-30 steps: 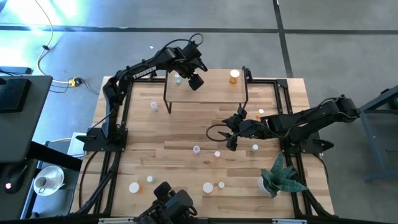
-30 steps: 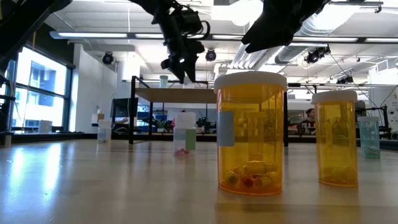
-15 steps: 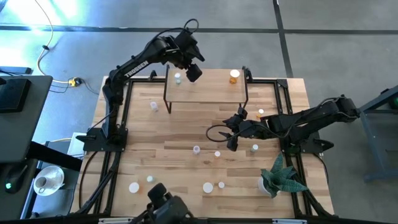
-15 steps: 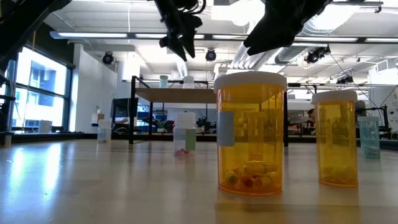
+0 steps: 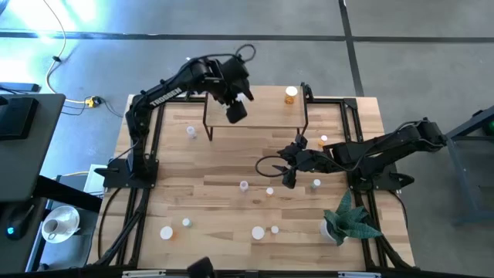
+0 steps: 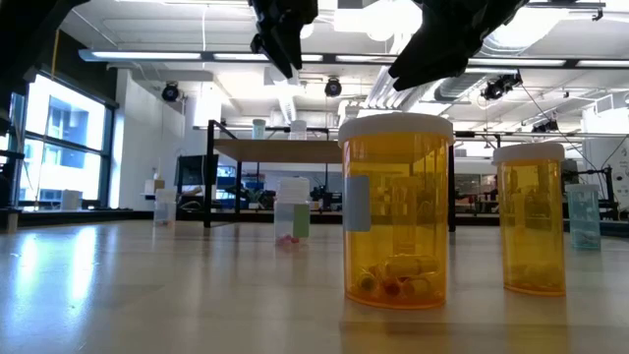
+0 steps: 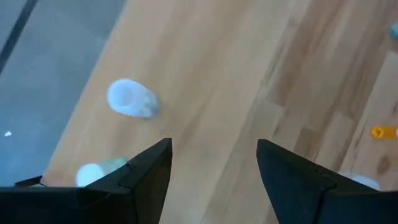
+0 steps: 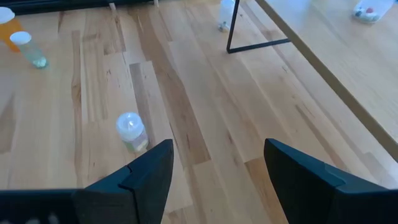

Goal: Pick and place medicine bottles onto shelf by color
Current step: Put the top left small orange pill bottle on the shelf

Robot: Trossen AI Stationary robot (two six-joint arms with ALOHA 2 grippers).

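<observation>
The shelf (image 5: pixel 262 114), light wood on thin black legs, stands at the table's far edge. Two pale bottles (image 7: pixel 132 99) (image 7: pixel 93 174) stand on its left end, and an orange bottle (image 5: pixel 290 94) stands at its far right corner. My left gripper (image 5: pixel 234 113) hangs open and empty high above the shelf's left part. My right gripper (image 5: pixel 287 174) is open and empty above the table's middle right, with a pale green bottle (image 8: pixel 132 132) on the table ahead of it. Several more white-capped bottles (image 5: pixel 244 185) stand scattered on the table.
Two large orange bottles (image 6: pixel 396 211) (image 6: pixel 531 218) stand near the table's near edge. A green potted plant (image 5: pixel 351 220) sits at the near right corner. Black frame rails (image 5: pixel 351 116) run along the table's sides. Bare wood lies between the shelf and the scattered bottles.
My left gripper has risen from just above the shelf's left end, leaving the two pale bottles standing there, and has drifted a little toward the table's near edge, its fingers as wide apart as before.
</observation>
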